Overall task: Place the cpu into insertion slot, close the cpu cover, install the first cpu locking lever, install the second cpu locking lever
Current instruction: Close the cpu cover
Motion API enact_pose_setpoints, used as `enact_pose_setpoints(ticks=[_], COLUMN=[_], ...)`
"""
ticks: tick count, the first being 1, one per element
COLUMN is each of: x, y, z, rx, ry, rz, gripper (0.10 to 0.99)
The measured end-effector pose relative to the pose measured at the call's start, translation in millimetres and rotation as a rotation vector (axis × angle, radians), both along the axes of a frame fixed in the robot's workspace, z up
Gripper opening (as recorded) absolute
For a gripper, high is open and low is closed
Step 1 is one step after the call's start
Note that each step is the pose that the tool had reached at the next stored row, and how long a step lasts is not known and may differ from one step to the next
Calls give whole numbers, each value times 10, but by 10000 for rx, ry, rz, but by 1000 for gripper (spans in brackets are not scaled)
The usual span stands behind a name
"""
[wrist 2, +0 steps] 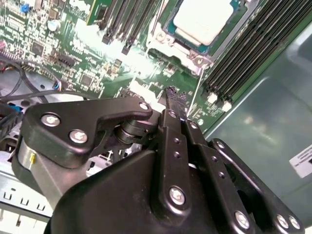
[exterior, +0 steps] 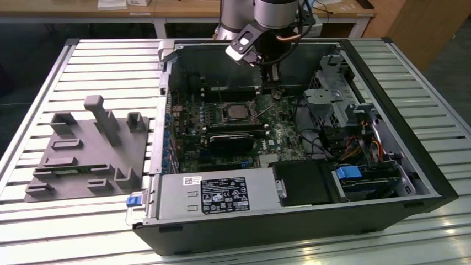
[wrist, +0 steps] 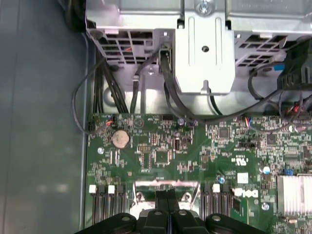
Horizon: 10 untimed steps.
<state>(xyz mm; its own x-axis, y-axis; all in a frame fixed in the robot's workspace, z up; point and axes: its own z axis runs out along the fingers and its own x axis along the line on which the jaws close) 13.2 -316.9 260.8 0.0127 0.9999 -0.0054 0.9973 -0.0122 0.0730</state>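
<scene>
Silver-topped: logs small flat square cpu (wrist 2: 204, 19) seated in black-rimmed square insertion slot (wrist 2: 178, 43), just ahead of black jointed gripper (wrist 2: 171, 95), toward exterior view's left of it; reads fingers (wrist: 162, 196) pressed together, gripping nothing.

no print can be read: the black label (exterior: 224, 195) on the grey power supply (exterior: 173, 201) and the white sticker (exterior: 192, 179) beside it are too small to make out.

A tabletop (exterior: 103, 61) of pale metal slats is pictured, with bright light reflected off its near edge. Behind it a wooden desk (exterior: 184, 8) on white legs (exterior: 158, 26) is seen, flanked by a wooden cabinet (exterior: 416, 25) at the exterior view's right; the floor (exterior: 26, 61) is left in shadow.
</scene>
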Motion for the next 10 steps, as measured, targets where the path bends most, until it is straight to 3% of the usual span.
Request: enact_pose_setpoints(ticks=[10], x=[223], y=[8], z=[-1], rx=[2], ry=[10], rz=[0], gripper=[102])
